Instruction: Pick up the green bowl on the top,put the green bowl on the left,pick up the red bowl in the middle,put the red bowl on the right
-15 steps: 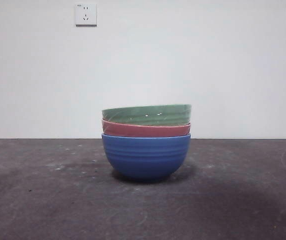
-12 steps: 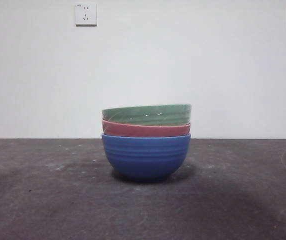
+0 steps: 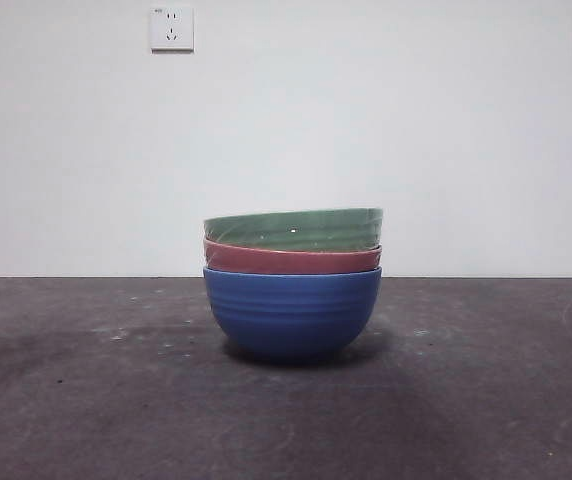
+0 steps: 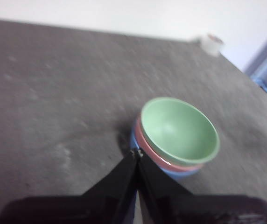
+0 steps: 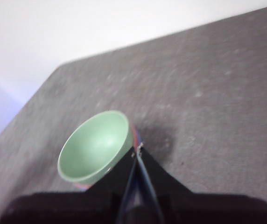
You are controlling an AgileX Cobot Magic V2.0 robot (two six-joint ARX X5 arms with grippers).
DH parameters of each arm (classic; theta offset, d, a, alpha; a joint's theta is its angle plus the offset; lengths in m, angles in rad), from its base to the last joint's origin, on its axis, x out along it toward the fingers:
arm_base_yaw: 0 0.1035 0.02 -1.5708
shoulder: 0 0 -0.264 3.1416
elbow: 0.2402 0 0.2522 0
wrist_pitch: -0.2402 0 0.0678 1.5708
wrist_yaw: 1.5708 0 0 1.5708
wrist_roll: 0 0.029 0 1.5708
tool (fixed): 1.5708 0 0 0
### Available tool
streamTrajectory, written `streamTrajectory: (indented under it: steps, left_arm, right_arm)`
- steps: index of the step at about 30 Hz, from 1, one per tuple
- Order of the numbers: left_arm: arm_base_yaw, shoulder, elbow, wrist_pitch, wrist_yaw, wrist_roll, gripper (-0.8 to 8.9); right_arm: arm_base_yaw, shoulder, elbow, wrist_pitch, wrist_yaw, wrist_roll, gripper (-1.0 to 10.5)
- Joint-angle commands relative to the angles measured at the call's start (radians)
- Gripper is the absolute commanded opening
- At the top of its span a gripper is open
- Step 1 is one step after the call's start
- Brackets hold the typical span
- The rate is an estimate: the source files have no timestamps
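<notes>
A black tip has appeared at the front view's top-left corner; the bowls haven't shifted. Your left gripper [image 4: 137, 154] and right gripper [image 5: 138, 148] hover near the blue bowl [image 3: 292, 312], jaws closed, empty. The red bowl [image 3: 291, 261] and the green bowl [image 3: 294, 230] sit stacked on it; nothing's done yet.

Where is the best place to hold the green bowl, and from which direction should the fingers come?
Probably the rim, from above. The green bowl is nested on top of the red bowl, so only its upper band shows and the wall offers little to grip. Its mouth is open and empty; one finger could go inside, one outside. Both the left gripper and the right gripper are shut and would need to open first.
</notes>
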Motion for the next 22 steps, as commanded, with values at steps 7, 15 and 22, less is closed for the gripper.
streamTrajectory:
  steps: [7,15,22]
  left_arm:
    - [-0.076,0.187,0.176,-0.117,0.031,0.188,1.36]
    - [-0.245,0.372,0.324,-0.136,0.002,0.201,3.14]
    - [-0.488,0.601,0.488,-0.285,-0.158,0.393,3.14]
  right_arm:
    - [0.003,0.129,0.034,-0.019,-0.097,-0.116,1.2]
    - [0.002,0.145,0.034,-0.019,-0.090,-0.116,2.6]
    - [0.002,0.145,0.034,-0.018,-0.090,-0.116,2.5]
